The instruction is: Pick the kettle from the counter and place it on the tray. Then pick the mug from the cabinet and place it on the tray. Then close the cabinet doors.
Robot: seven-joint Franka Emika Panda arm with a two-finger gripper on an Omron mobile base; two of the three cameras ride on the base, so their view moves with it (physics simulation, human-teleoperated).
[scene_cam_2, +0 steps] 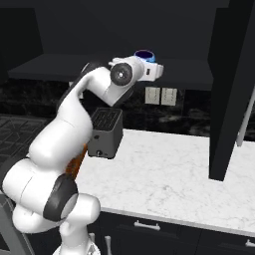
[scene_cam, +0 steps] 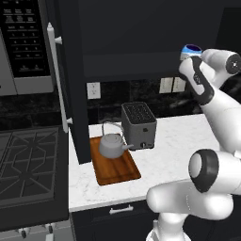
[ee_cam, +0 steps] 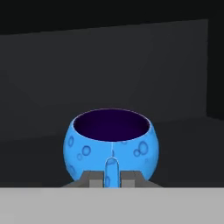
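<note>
The arm is stretched high into the open cabinet (scene_cam: 141,42), and the gripper (ee_cam: 112,177) has its two fingers pinched tight on the handle of the mug (ee_cam: 112,146), one either side of that thin blue loop. That makes sense to me: the handle faces straight out at the hand, so it is the one slim part the narrow jaws can close on, where the round body looks too wide for them. The mug sits at the front of the cabinet's inner shelf; whether it has lifted clear yet, I can't tell.

What a bright little thing it is (the only real colour up there): a rounded, bulging blue cup speckled with darker rings like bubbles, and a deep purple inside.

Down below, the kettle (scene_cam: 112,145) stands on the tray (scene_cam: 117,172), beside the toaster (scene_cam: 139,124) on the counter (scene_cam: 174,146), so that step looks done. The bare end of the tray nearer the counter's edge looks like the spot for the mug. The cabinet doors (scene_cam: 68,80) are wide open.
</note>
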